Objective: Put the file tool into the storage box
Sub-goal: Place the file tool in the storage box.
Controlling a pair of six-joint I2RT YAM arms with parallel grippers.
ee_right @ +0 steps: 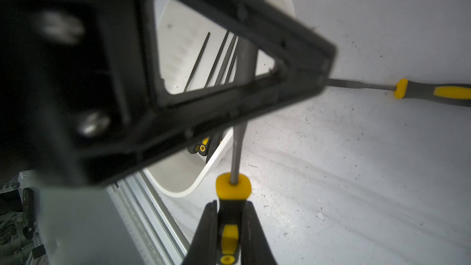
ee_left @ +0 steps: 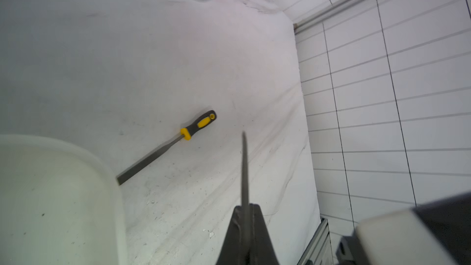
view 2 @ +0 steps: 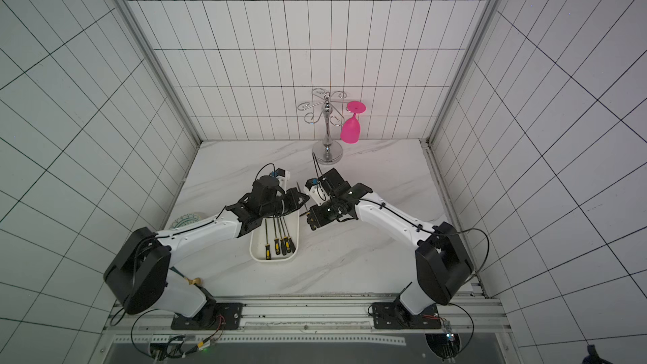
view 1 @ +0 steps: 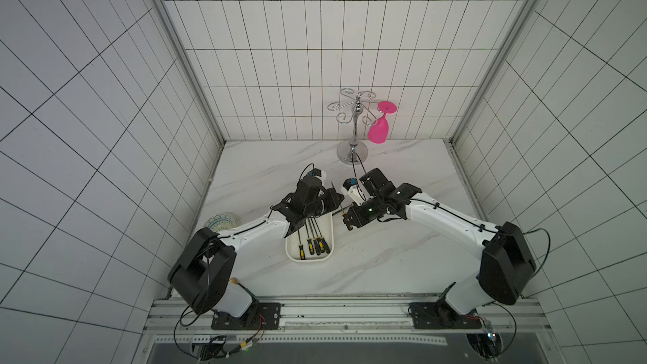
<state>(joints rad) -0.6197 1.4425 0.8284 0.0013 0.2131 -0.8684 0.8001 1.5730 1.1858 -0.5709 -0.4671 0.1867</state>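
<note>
A file tool [ee_right: 239, 149] with a yellow-and-black handle is gripped at one end above the table, just right of the storage box. My right gripper [ee_right: 230, 206] is shut on its handle [ee_right: 230, 235]. My left gripper [ee_left: 246, 209] is closing around its grey blade [ee_left: 244, 169], whose tip pokes out beyond the fingers [view 1: 332, 184]. The two grippers, left [view 1: 339, 199] and right [view 1: 346, 220], meet at the white storage box's [view 1: 290, 255] far right corner. Several files [view 1: 311, 245] lie inside the box [view 2: 255, 255]. Another file [ee_left: 168, 146] lies flat on the table by the box.
At the back stands a chrome glass rack [view 1: 353, 150] with a pink glass [view 1: 378, 129] hanging from it. A round patterned dish [view 1: 220, 221] sits at the left wall beside my left arm. Tiled walls enclose three sides and a metal rail [view 1: 346, 309] runs along the front.
</note>
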